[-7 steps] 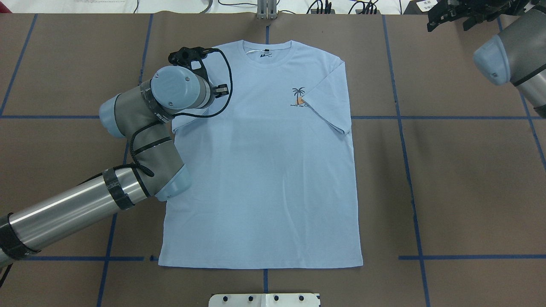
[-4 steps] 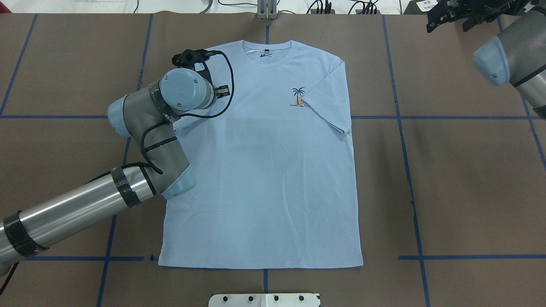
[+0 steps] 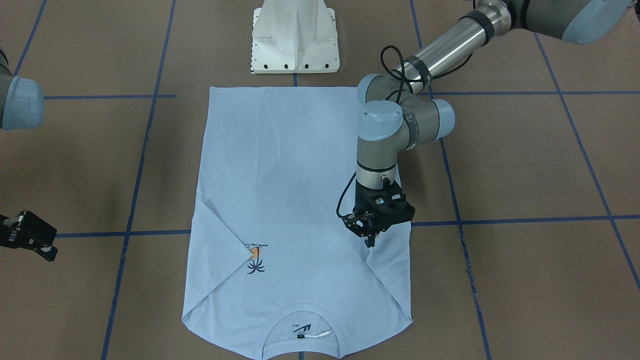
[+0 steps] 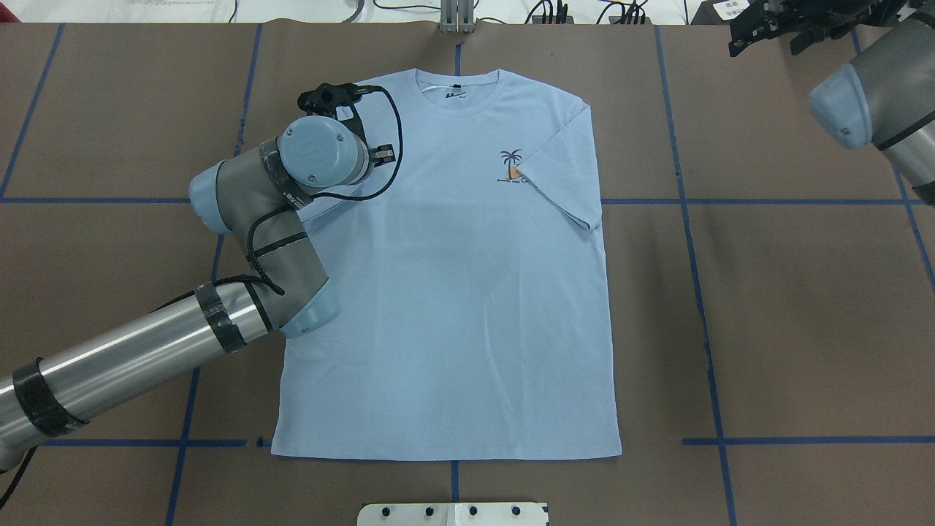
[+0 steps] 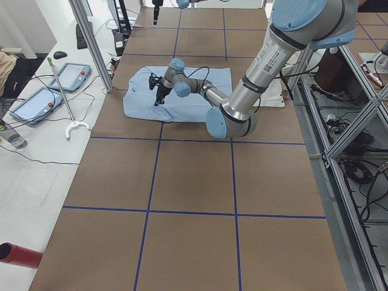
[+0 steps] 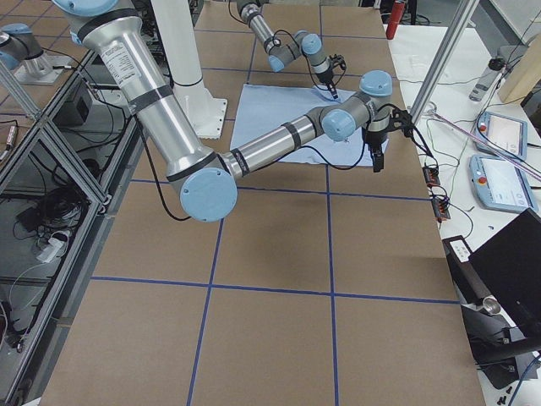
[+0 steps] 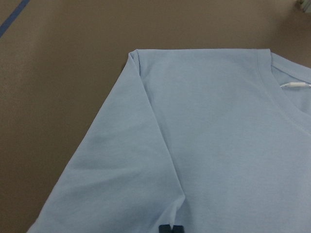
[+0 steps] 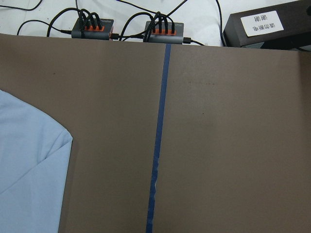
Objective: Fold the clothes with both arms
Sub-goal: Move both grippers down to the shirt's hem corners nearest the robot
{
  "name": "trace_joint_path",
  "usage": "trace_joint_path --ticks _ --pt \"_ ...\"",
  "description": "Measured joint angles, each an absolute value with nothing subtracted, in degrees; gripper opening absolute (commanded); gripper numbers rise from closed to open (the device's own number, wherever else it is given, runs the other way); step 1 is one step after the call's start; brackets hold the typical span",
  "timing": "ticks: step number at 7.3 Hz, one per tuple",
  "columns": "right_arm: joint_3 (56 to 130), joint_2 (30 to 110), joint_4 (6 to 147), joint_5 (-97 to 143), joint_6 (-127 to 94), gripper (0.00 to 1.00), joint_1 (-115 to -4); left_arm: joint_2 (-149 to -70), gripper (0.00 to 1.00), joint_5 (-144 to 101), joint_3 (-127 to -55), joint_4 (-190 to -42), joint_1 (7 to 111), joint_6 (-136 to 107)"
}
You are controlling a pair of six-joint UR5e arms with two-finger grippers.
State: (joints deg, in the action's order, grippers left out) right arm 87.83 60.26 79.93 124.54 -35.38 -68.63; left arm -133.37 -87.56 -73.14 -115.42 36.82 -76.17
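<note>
The light blue T-shirt (image 4: pixel 453 292) lies flat, front up, with its collar (image 4: pixel 456 84) at the far edge. The sleeve beside the palm print (image 4: pixel 513 166) is folded in over the chest. My left gripper (image 3: pixel 370 243) slants down on the other sleeve. In the left wrist view its fingertips (image 7: pixel 170 228) are pressed together on the sleeve's tip, and creases run into them. In the overhead view the left wrist hides that gripper. My right gripper (image 4: pixel 767 36) hovers off the shirt by the far right corner, its fingers apart and empty.
The white pedestal base (image 3: pixel 295 37) stands at the shirt's hem side. Blue tape lines (image 4: pixel 687 219) cross the brown table. Cable hubs (image 8: pixel 92 26) and a black box (image 8: pixel 265 24) sit along the far edge. Tablets (image 5: pixel 36 103) lie on a side bench.
My left arm has shifted a little to the right, toward the shirt's middle, with the sleeve tip in its fingers. The right arm has barely moved.
</note>
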Motion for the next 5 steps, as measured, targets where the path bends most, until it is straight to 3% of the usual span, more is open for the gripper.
trace_joint_path --ticks 3,5 --pt "92.1 62.7 79.9 124.0 -35.6 1.00 -66.4 -130.1 1.00 -90.9 -82.0 -115.3 36.7 -72.1" --pt "98.0 65.9 79.9 120.9 -40.4 1.00 -61.2 -123.3 1.00 -95.0 -92.8 -115.1 36.5 -69.3"
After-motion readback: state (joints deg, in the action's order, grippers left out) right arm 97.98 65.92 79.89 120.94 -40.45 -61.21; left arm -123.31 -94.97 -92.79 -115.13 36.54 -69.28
